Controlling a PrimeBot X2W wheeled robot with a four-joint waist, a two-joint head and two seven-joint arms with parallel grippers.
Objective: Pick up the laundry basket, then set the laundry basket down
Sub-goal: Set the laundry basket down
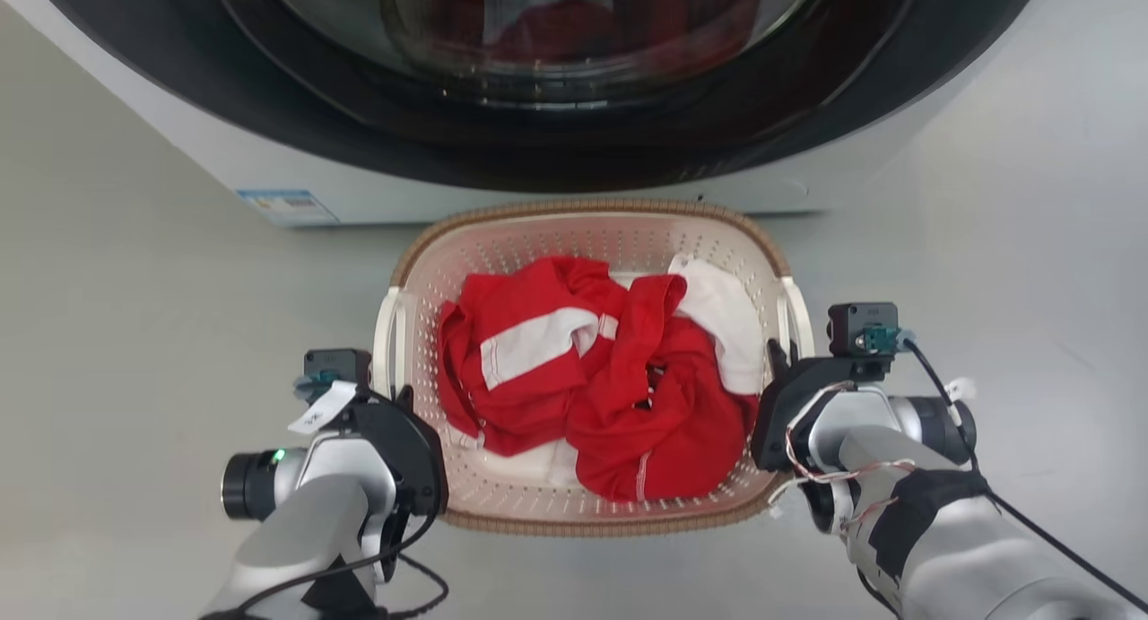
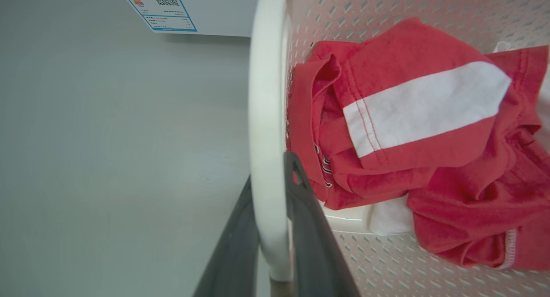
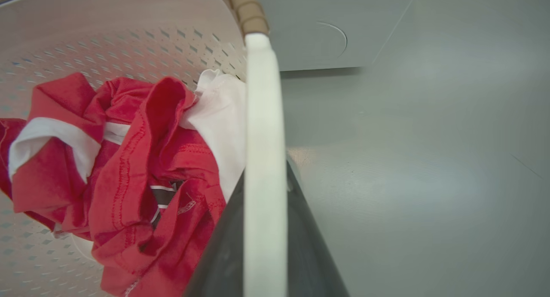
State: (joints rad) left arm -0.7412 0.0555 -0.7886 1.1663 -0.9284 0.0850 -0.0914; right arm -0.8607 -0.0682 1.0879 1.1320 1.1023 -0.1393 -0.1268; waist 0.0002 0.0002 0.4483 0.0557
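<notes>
Smooth grey floor (image 1: 134,333). Left gripper (image 2: 270,168) clamped on laundry basket (image 1: 592,214) left handle (image 2: 264,116). Basket centred just in front of white washing machine (image 1: 269,167), red and white clothes (image 1: 574,378) inside; resting or lifted, can't tell. Right gripper (image 3: 266,168) clamped on right handle (image 3: 262,116).

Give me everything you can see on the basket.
The basket is cream perforated plastic, rounded-rectangular, with a brown woven-look rim and white side handles. It is upright before the washer, holding red and white clothes. The left gripper and right gripper each clamp a handle. Whether it's off the floor is unclear.
</notes>
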